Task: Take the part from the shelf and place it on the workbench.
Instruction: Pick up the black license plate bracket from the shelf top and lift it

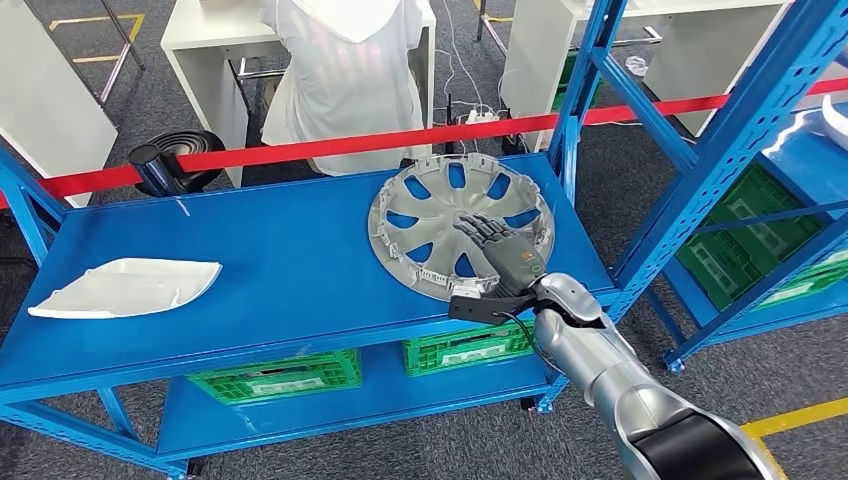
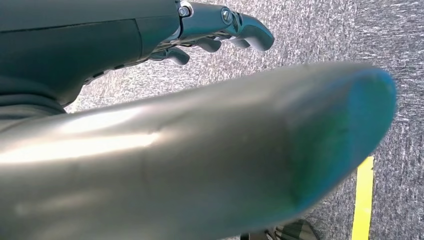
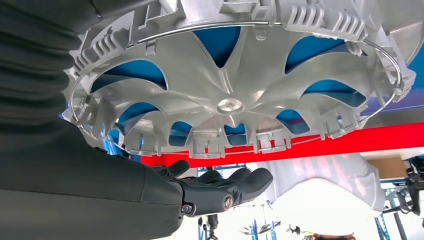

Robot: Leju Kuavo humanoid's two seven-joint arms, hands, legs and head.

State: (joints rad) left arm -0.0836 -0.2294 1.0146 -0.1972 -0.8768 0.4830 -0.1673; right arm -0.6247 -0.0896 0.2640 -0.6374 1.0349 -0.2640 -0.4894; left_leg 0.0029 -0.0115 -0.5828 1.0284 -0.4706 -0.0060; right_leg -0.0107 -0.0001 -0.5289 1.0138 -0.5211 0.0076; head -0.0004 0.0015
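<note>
A silver wheel cover (image 1: 420, 220) with several spokes lies inner side up on the blue shelf top (image 1: 290, 250), near its right end. My right hand (image 1: 505, 255) reaches over the cover's near right part, fingers stretched out flat toward its hub. In the right wrist view the fingers (image 3: 235, 187) stay apart from the wheel cover (image 3: 230, 95), holding nothing. My left hand (image 2: 215, 25) hangs over grey carpet with loosely spread fingers and nothing in it.
A white moulded part (image 1: 125, 285) lies at the shelf's left end. Green crates (image 1: 275, 375) sit on the lower level. A red barrier tape (image 1: 300, 150) runs behind the shelf, with a person in white (image 1: 345, 70) beyond. Another blue rack (image 1: 760, 130) stands at right.
</note>
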